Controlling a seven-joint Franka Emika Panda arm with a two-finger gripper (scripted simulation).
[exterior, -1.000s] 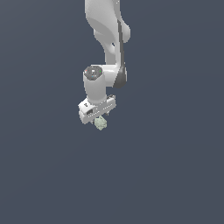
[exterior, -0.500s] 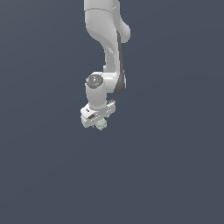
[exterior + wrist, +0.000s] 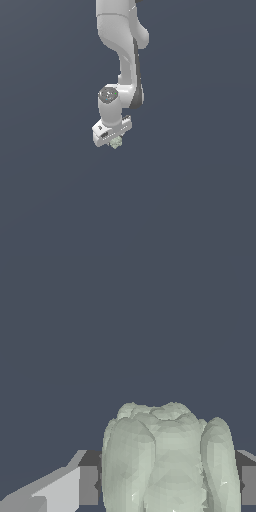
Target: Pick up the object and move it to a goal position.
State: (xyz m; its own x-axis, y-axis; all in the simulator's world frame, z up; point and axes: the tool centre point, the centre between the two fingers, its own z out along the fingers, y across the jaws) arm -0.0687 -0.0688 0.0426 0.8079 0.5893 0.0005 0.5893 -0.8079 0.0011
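— Pale green and lumpy, that chunk [image 3: 116, 143] is sitting right between the jaws of the gripper [image 3: 114, 140], isn't it?

— It is. In the wrist view the chunk [image 3: 167, 458] is filling the gap, with a dark finger pad [image 3: 88, 485] pressing close on each side, so the jaws are closing on it to about its own width and holding it.

— What is worrying you, then?

— The surface. It is bumpy and uneven (nothing flat for the pads to bear on), so the contact is probably resting on a few high spots. A quick swing or a sudden stop of the arm [image 3: 122, 45] could be rolling it out of the grip.

— And if it is slipping?

— Then, once lifted, it is dropping toward the grey tabletop [image 3: 200, 200], and such a tiny piece could be bouncing away from the goal. For now it is still resting on the tabletop, and I cannot tell where the goal is lying; neither view is showing a marker.
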